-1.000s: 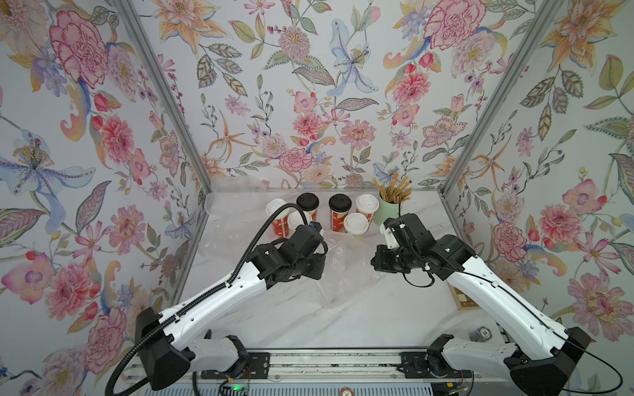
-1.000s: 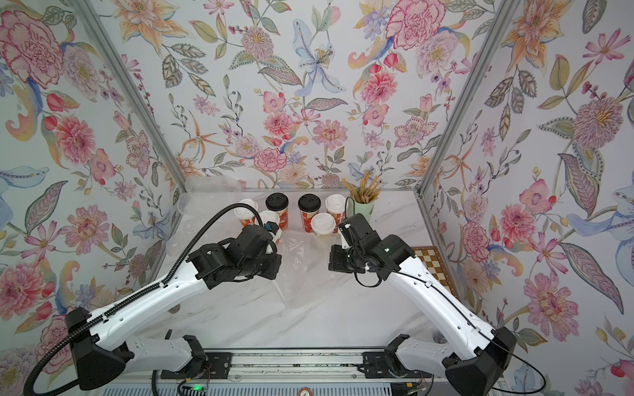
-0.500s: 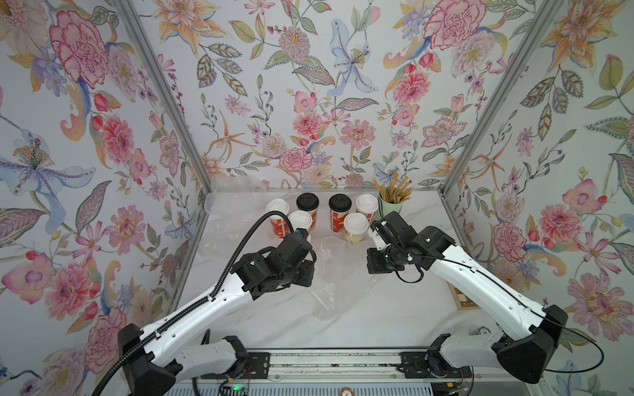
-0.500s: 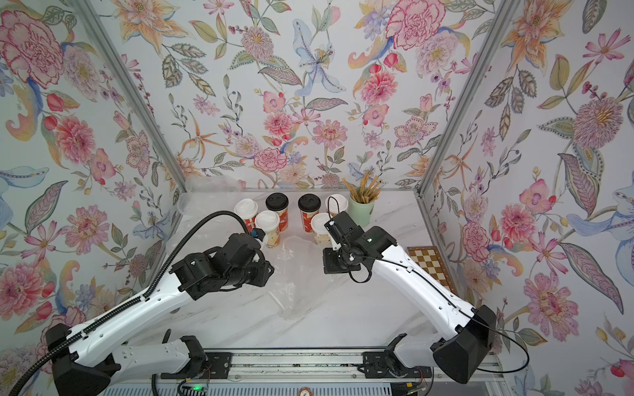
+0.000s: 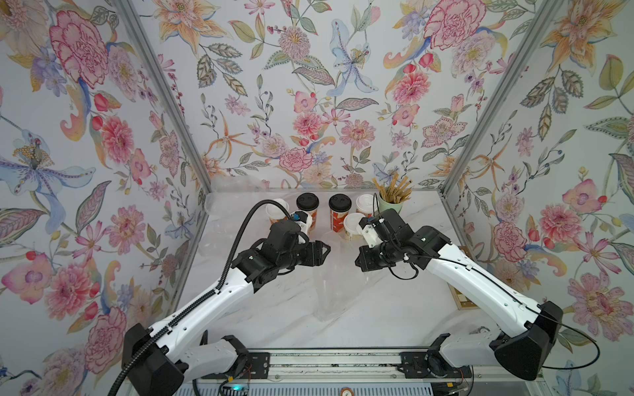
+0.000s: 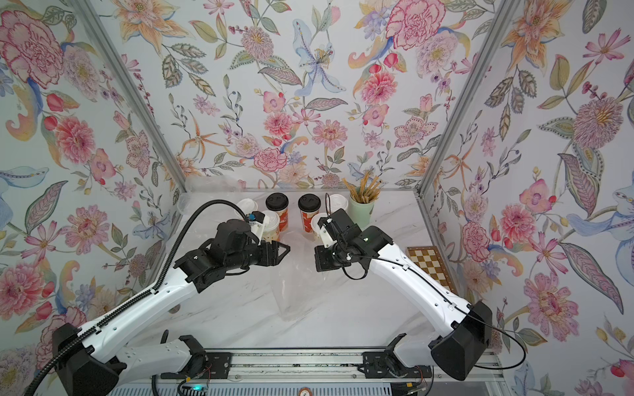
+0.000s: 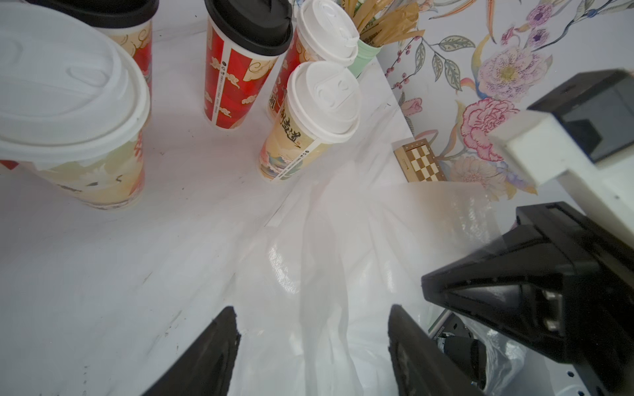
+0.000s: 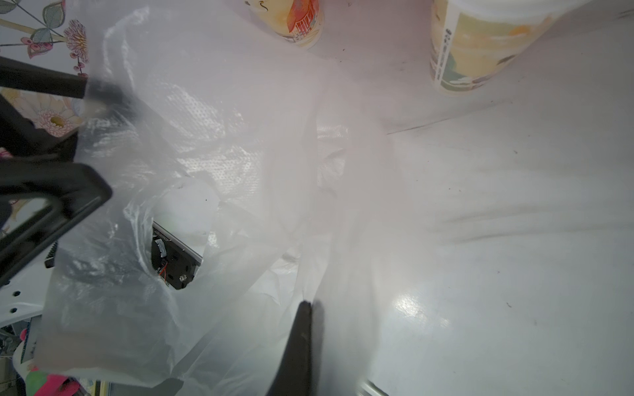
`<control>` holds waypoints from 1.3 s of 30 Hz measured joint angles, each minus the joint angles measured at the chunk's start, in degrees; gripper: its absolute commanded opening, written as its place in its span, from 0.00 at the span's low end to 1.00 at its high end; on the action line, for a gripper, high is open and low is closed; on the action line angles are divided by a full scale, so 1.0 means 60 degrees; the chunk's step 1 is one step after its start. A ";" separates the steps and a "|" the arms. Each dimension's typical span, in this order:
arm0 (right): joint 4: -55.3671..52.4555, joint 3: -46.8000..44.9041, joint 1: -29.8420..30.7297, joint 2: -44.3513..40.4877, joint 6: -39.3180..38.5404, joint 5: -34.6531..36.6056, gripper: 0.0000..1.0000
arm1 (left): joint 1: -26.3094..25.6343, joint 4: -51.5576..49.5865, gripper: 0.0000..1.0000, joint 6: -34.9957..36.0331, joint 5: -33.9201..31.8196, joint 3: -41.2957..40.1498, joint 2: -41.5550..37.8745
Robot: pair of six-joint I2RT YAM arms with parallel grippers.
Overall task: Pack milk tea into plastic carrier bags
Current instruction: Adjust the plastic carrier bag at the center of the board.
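Nothing is packed yet. One bag (image 5: 338,295) lies empty mid-worktop (image 5: 394,308), between the two arms. Its long axis runs near to far. My read is that the closed end is toward the rail (image 5: 343,358) and the mouth end toward the cups, though the clear film makes that hard to confirm.

Left fingers (image 5: 326,252) are open over the bag's left side, gripping nothing. Right fingers (image 8: 308,308) are closed, pinching bag film, and that edge is raised off the worktop.

All six cups (image 5: 339,214) stand upright behind, lids on, clustered at the back wall. None are in the bag, and the front right one sits just beside its far end. The straw cup (image 5: 389,205) is at the far right.

Still to do: spread the mouth, load the cups, then repeat with more bags.
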 measured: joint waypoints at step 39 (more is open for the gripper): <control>0.0091 0.3064 -0.1086 0.1249 -0.0313 0.1927 0.74 | 0.0051 0.0474 0.11 0.0521 0.0029 -0.0044 0.0073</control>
